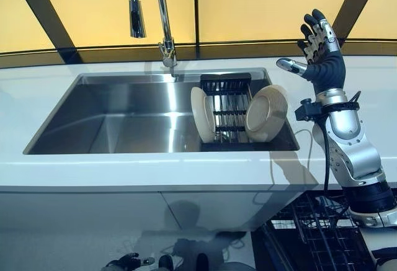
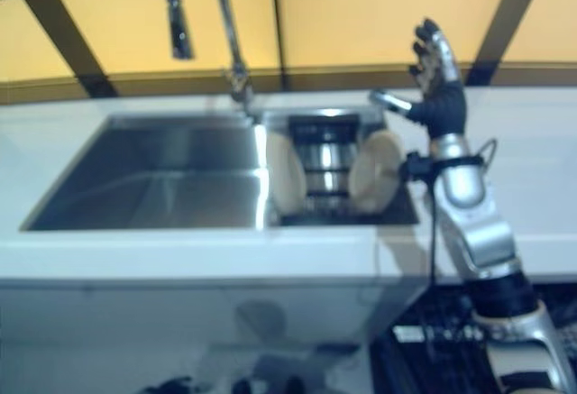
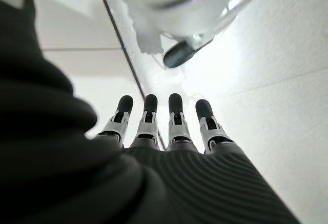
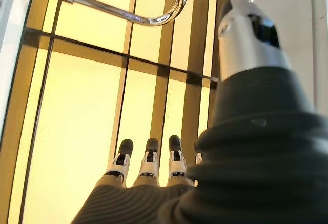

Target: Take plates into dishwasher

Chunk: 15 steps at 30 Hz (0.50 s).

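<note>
I am holding my right hand (image 1: 324, 54) raised above the white countertop (image 1: 124, 172), just past the right edge of the stainless steel sink (image 1: 124, 122), fingers straight, thumb out, grasping nothing. My left hand (image 3: 169, 126) is hanging low, fingers relaxed and empty. Two round cream plates (image 1: 265, 113) are standing on edge in the black wire dish rack (image 1: 226, 106) at the sink's right end, to the right of the chrome tap (image 1: 162, 17).
</note>
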Tool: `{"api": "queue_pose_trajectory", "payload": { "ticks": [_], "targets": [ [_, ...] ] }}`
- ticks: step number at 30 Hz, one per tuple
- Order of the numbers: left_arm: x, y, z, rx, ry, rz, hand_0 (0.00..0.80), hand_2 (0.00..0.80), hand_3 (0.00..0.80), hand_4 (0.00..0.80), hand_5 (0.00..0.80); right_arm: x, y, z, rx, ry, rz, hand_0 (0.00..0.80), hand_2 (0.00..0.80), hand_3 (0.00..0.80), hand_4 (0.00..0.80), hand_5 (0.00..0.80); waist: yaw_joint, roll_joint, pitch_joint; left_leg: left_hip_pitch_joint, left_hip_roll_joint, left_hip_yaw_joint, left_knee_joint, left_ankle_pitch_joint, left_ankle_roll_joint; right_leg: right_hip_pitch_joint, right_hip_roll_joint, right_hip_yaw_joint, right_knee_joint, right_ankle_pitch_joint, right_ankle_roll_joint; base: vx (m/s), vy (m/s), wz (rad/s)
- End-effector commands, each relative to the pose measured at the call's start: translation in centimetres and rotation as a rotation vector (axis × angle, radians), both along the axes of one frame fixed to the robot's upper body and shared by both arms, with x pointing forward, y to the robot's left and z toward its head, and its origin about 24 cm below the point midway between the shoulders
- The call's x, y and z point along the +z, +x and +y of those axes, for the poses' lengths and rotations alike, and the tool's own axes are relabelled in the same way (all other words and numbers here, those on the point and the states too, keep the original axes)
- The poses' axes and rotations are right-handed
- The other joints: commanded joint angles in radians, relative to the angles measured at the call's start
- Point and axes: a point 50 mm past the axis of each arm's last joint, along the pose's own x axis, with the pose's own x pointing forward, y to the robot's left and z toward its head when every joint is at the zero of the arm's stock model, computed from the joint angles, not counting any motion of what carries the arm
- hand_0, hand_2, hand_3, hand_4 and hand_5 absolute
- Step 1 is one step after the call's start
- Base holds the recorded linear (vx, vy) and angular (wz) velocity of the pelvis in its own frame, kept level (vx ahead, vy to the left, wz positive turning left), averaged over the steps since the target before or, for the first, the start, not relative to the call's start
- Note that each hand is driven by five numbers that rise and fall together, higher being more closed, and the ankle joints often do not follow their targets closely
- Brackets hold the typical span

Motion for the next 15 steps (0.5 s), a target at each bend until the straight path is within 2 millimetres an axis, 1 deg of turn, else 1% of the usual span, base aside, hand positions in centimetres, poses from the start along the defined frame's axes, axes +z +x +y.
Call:
{"api": "queue_pose_trajectory", "payload": {
  "ticks": [1, 4, 6, 8, 9, 10, 11, 13, 14, 15],
  "targets": [
    [0.0, -0.1, 0.0, -0.057, 0.006, 0.014, 0.0, 0.0, 0.0, 0.0, 0.0, 2.3, -0.6, -2.1, -0.094, -0.009, -0.11, 0.0, 0.0, 0.0, 0.0, 0.0, 0.033, 0.021, -0.024, -0.038, -0.012, 0.005, 0.101, -0.029, 0.048, 0.036, -0.091, -0.011, 0.034, -0.14, 0.163, 0.094, 0.391, -0.2],
    [0.1, 0.7, -0.1, -0.082, 0.008, -0.002, 0.0, 0.0, 0.0, 0.0, 0.0, 1.7, -0.4, -2.8, -0.118, -0.016, -0.072, 0.0, 0.0, 0.0, 0.0, 0.0, 0.023, 0.027, -0.029, -0.038, -0.026, 0.026, 0.128, -0.057, 0.065, 0.015, -0.106, 0.001, 0.062, -0.141, 0.183, 0.082, 0.42, -0.32],
    [0.4, 1.4, 0.0, -0.093, 0.017, -0.017, 0.0, 0.0, 0.0, 0.0, 0.0, 1.3, -0.5, -3.4, -0.131, -0.015, -0.054, 0.0, 0.0, 0.0, 0.0, 0.0, 0.017, 0.026, -0.029, -0.037, -0.039, 0.03, 0.13, -0.07, 0.085, 0.001, -0.117, 0.008, 0.084, -0.137, 0.205, 0.068, 0.389, -0.36],
    [0.7, 2.0, 0.6, -0.107, 0.04, -0.028, 0.0, 0.0, 0.0, 0.0, 0.0, 1.0, -0.7, -4.1, -0.149, -0.007, -0.05, 0.0, 0.0, 0.0, 0.0, 0.0, 0.014, 0.026, -0.028, -0.018, -0.047, 0.044, 0.099, -0.069, 0.107, -0.029, -0.128, 0.011, 0.119, -0.133, 0.231, 0.042, 0.354, -0.24],
    [0.9, 2.2, 1.0, -0.11, 0.054, -0.031, 0.0, 0.0, 0.0, 0.0, 0.0, 0.9, -0.8, -4.3, -0.152, 0.001, -0.05, 0.0, 0.0, 0.0, 0.0, 0.0, 0.013, 0.026, -0.027, -0.01, -0.049, 0.057, 0.081, -0.065, 0.114, -0.045, -0.132, 0.004, 0.135, -0.131, 0.24, 0.013, 0.295, -0.34],
    [1.0, 2.3, 1.3, -0.104, 0.065, -0.033, 0.0, 0.0, 0.0, 0.0, 0.0, 0.8, -0.8, -4.5, -0.152, 0.01, -0.053, 0.0, 0.0, 0.0, 0.0, 0.0, 0.015, 0.027, -0.026, -0.002, -0.049, 0.071, 0.064, -0.062, 0.119, -0.058, -0.137, -0.013, 0.148, -0.128, 0.249, -0.003, 0.208, -0.44],
    [1.0, 2.3, 1.4, -0.101, 0.069, -0.036, 0.0, 0.0, 0.0, 0.0, 0.0, 0.8, -0.8, -4.5, -0.154, 0.013, -0.054, 0.0, 0.0, 0.0, 0.0, 0.0, 0.016, 0.027, -0.025, 0.001, -0.048, 0.078, 0.057, -0.061, 0.121, -0.063, -0.139, -0.022, 0.153, -0.126, 0.253, -0.019, 0.185, -0.56],
    [1.2, 2.4, 2.0, -0.071, 0.084, -0.046, 0.0, 0.0, 0.0, 0.0, 0.0, 0.8, -0.9, -4.6, -0.155, 0.027, -0.062, 0.0, 0.0, 0.0, 0.0, 0.0, 0.023, 0.03, -0.021, 0.024, -0.046, 0.124, 0.009, -0.053, 0.128, -0.088, -0.146, -0.075, 0.168, -0.107, 0.275, -0.019, 0.175, -0.75],
    [1.3, 2.4, 2.1, -0.061, 0.091, -0.047, 0.0, 0.0, 0.0, 0.0, 0.0, 0.9, -0.9, -4.7, -0.16, 0.033, -0.065, 0.0, 0.0, 0.0, 0.0, 0.0, 0.027, 0.029, -0.024, 0.028, -0.045, 0.143, -0.006, -0.049, 0.128, -0.088, -0.144, -0.098, 0.153, -0.105, 0.278, -0.008, 0.113, -0.64],
    [1.3, 2.4, 2.3, -0.057, 0.097, -0.045, 0.0, 0.0, 0.0, 0.0, 0.0, 0.9, -0.8, -4.8, -0.171, 0.038, -0.066, 0.0, 0.0, 0.0, 0.0, 0.0, 0.031, 0.028, -0.026, 0.029, -0.044, 0.151, -0.014, -0.047, 0.129, -0.087, -0.141, -0.108, 0.14, -0.103, 0.279, -0.007, 0.056, -0.5]
  ]
}}
